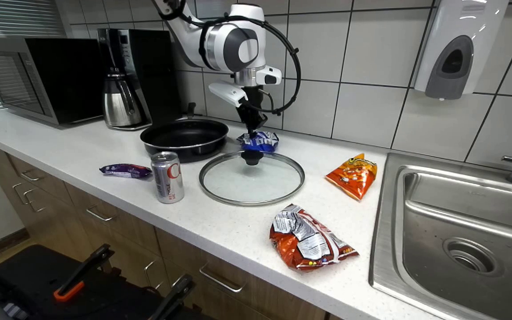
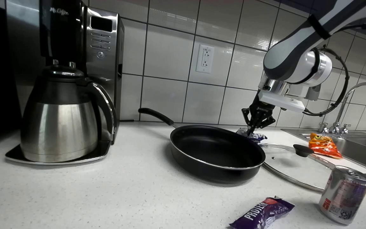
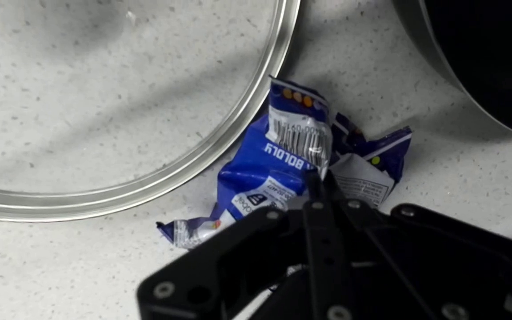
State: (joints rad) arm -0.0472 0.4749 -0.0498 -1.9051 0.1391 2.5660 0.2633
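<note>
My gripper (image 3: 321,176) points down over a crumpled blue snack bag (image 3: 256,151) in the wrist view. Its fingertips are drawn together with a fold of the bag's film pinched between them. Printed white labels and a barcode show on the bag, which lies on the counter. In both exterior views the black gripper (image 1: 252,132) reaches down to the blue bag (image 1: 262,142), between the wall and a glass lid (image 1: 251,182). The bag's near end touches or overlaps the lid's metal rim in the wrist view. The black frying pan (image 2: 218,149) partly hides the bag.
A silver can (image 1: 167,178) and a purple bar (image 1: 126,170) stand and lie near the front edge. Orange (image 1: 354,175) and red (image 1: 309,240) snack bags lie toward the sink (image 1: 387,222). A coffee maker (image 2: 65,117) and microwave (image 1: 47,80) are beyond the pan.
</note>
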